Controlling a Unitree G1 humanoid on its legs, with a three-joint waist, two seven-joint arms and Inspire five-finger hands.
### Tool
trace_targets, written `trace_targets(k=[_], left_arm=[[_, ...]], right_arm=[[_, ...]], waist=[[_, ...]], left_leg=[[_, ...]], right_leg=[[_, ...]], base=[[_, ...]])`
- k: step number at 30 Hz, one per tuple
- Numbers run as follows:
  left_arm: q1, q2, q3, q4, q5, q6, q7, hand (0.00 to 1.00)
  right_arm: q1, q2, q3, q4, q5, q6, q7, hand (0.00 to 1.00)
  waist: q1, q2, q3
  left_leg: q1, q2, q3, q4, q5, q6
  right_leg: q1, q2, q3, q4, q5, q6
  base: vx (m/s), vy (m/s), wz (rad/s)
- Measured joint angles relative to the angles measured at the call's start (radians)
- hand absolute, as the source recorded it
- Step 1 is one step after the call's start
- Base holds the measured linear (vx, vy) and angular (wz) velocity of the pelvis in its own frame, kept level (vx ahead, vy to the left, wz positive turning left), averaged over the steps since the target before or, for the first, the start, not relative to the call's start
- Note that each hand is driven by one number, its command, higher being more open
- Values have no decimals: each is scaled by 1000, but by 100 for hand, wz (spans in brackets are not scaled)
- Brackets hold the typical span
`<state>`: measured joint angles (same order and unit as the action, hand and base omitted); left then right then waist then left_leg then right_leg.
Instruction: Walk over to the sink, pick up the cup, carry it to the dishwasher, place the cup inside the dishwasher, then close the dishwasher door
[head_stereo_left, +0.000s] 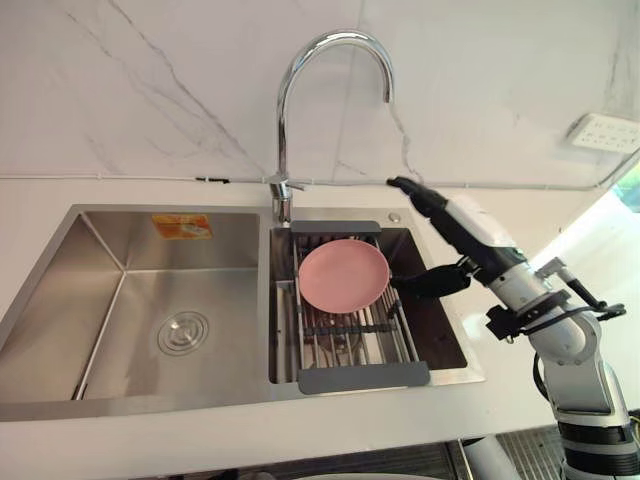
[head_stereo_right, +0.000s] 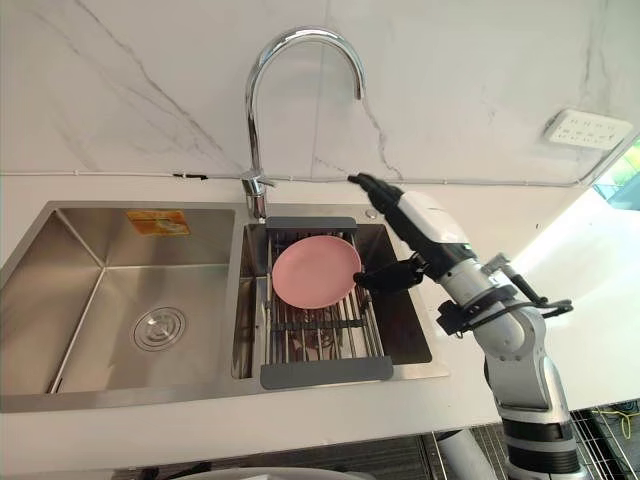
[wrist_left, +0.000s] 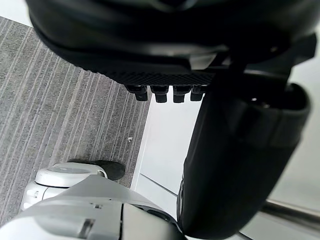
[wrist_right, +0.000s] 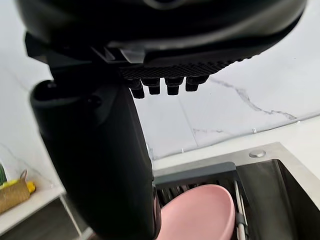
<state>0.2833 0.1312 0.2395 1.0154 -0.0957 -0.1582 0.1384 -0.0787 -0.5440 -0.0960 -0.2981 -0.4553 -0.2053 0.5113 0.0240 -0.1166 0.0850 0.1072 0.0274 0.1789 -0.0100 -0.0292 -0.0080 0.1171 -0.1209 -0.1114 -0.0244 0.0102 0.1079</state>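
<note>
We see a pink plate (head_stereo_left: 343, 275) lying on the drain rack (head_stereo_left: 360, 378) in the sink's (head_stereo_left: 100, 260) right basin. The right hand (head_stereo_left: 455, 225) hovers just right of it, fingers straight and thumb spread wide; its tip may touch the rim, hard to tell. The left hand (wrist_left: 170, 45) hangs over grey carpet (wrist_left: 60, 100), fingers relaxed.

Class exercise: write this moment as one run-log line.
stage: reach at sink | right hand: open, beside pink plate, nothing held | pink plate: lying in rack | left hand: open, idle
</note>
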Motion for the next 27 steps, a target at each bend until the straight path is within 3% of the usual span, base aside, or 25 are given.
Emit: trace_targets(k=[7, 19, 27], left_arm=[[2, 1, 0, 5, 17, 10, -9, 100], [7, 3, -24, 5, 18, 26, -12, 100], [7, 1, -46, 4, 18, 30, -12, 100]], right_arm=[[-31, -33, 85, 15, -55, 10, 118, 100], [-30, -80, 187, 119, -104, 28, 146, 100], [-26, -61, 192, 155, -225, 15, -23, 100]], waist=[[-1, 5, -17], [-10, 27, -26], [-10, 49, -14]], left_leg=[[13, -5, -11, -46, 29, 0], [15, -11, -33, -80, 62, -1], [11, -10, -33, -81, 65, -2]], right_leg=[[-1, -1, -12, -3, 0, 0], [-1, -3, -40, -2, -1, -1], [-7, -2, -43, -1, 0, -1]], base=[[-22, -25, 5], [-44, -28, 6], [-10, -5, 0]])
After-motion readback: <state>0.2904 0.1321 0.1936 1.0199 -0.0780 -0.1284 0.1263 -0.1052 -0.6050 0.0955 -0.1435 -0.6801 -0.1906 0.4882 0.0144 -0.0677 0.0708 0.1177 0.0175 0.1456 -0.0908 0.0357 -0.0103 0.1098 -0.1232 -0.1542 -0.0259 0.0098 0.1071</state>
